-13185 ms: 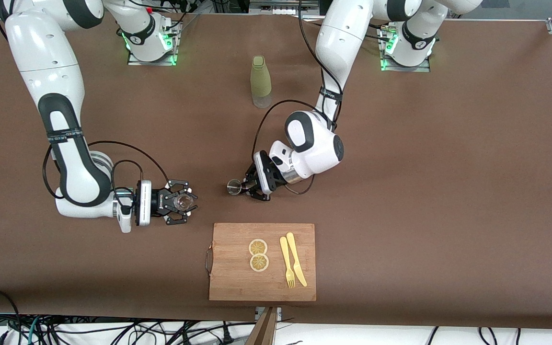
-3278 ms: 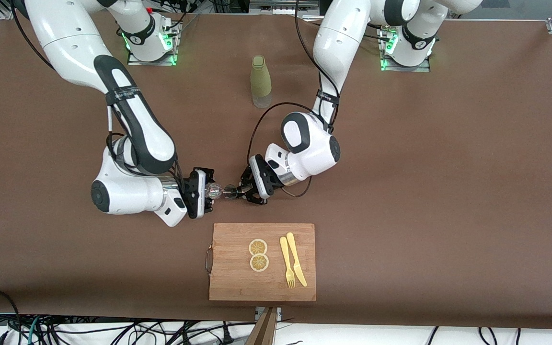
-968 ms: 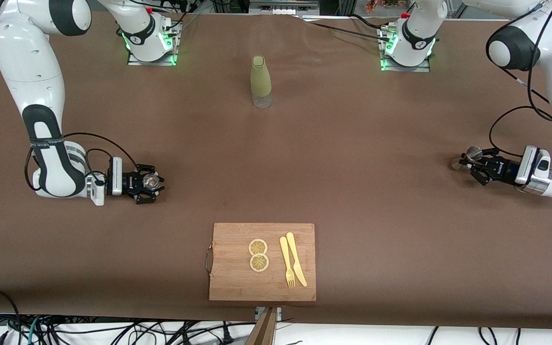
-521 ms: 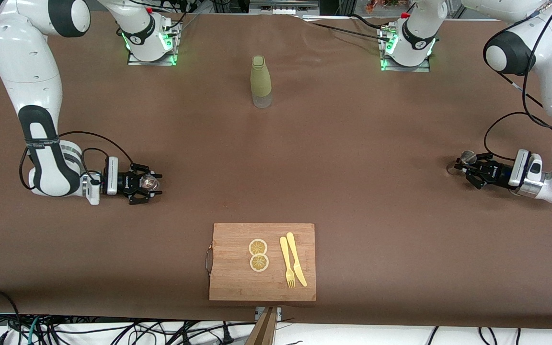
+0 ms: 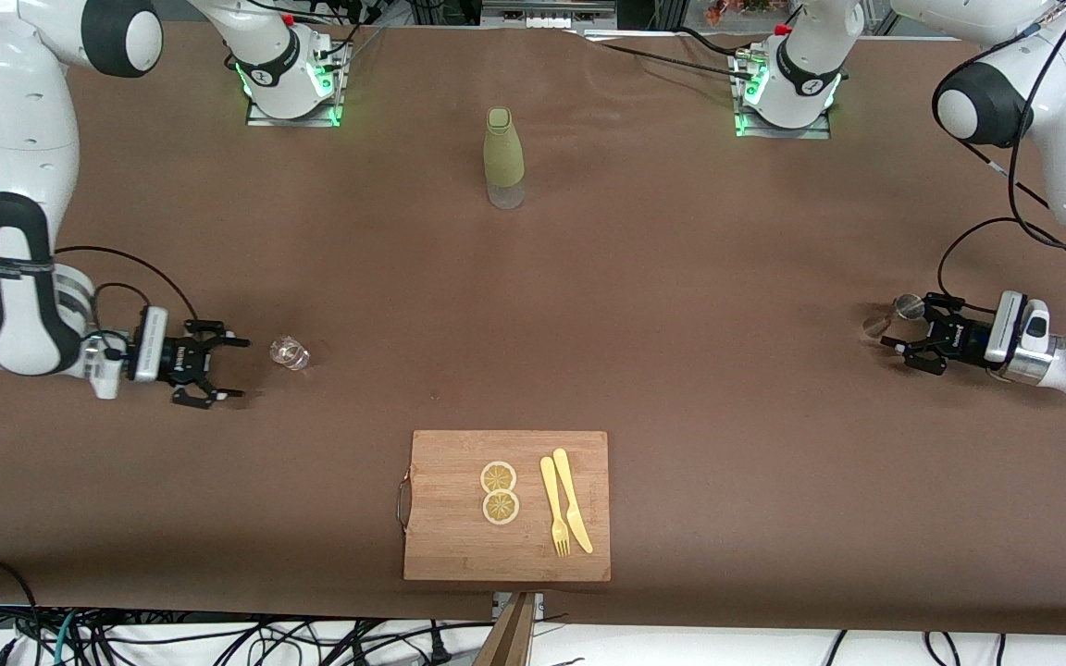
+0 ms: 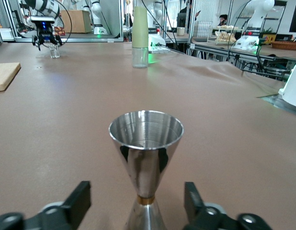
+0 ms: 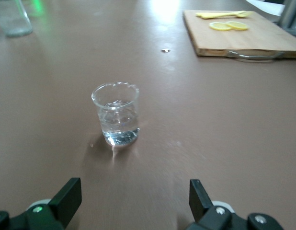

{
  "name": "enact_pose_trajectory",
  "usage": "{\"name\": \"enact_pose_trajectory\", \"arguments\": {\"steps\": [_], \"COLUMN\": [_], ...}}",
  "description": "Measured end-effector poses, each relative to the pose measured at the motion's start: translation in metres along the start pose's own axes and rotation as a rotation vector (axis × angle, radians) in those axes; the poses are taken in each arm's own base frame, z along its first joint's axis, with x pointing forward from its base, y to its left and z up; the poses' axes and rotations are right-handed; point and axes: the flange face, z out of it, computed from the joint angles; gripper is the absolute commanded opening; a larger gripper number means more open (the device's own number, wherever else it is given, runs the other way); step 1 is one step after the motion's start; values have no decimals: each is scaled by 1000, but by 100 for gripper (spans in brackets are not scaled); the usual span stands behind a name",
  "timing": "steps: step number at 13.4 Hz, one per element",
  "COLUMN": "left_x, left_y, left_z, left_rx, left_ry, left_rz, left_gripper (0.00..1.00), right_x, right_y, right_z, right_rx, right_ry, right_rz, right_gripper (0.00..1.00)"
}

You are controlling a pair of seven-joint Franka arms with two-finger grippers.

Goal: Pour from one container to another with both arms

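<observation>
The tiny clear glass cup (image 5: 290, 352) (image 7: 116, 120) stands upright on the brown table toward the right arm's end, with a little clear liquid in it. My right gripper (image 5: 241, 368) (image 7: 132, 199) is low beside it, open and a short way off, holding nothing. The steel jigger (image 5: 906, 304) (image 6: 146, 143) stands upright on the table toward the left arm's end. My left gripper (image 5: 906, 324) (image 6: 138, 206) is open around its narrow waist, and both fingers (image 6: 78, 201) stand clear of the metal.
A tall olive-green bottle (image 5: 503, 157) (image 6: 140, 31) stands between the two arm bases. A wooden cutting board (image 5: 445, 546) (image 7: 244, 40) with two lemon slices (image 5: 499, 492), a yellow fork and a knife (image 5: 566, 509) lies nearest the front camera.
Both grippers have opened. The right one let go of the glass cup and drew back toward its end of the table. The left one released the jigger, which now stands between its fingers.
</observation>
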Motion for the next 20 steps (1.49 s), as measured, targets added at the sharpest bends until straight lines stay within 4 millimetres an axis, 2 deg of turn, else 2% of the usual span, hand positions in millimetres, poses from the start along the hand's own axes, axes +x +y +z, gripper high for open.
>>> {"name": "enact_pose_trajectory", "arguments": {"steps": [1, 3, 5, 7, 9, 12, 14, 15, 18, 20], "left_x": [2, 19, 52, 98, 146, 212, 268, 301, 408, 469], "left_y": [-2, -11, -22, -31, -32, -38, -60, -73, -105, -113], "left_z": [-6, -29, -64, -108, -143, -171, -175, -174, -152, -130], "left_rx": [9, 35, 84, 145, 193, 207, 184, 189, 224, 275], "left_ry": [-25, -102, -220, -363, -472, -603, -750, -824, -1014, -1114], "left_rz": [13, 48, 95, 148, 187, 211, 201, 188, 102, -33], "left_gripper": [100, 100, 100, 100, 100, 100, 100, 100, 100, 100], "right_x": [9, 42, 91, 140, 192, 290, 346, 363, 397, 420], "right_y": [7, 24, 36, 39, 39, 32, 20, 11, -14, -30], "right_z": [-20, -61, -97, -124, -136, -130, -125, -124, -123, -119], "right_rx": [-8, -25, -51, -88, -121, -215, -317, -349, -448, -516], "right_ry": [-15, -73, -142, -224, -338, -557, -648, -678, -795, -871], "right_rz": [56, 187, 346, 513, 677, 888, 1043, 1133, 1350, 1435], "right_gripper": [100, 100, 100, 100, 100, 100, 100, 100, 100, 100]}}
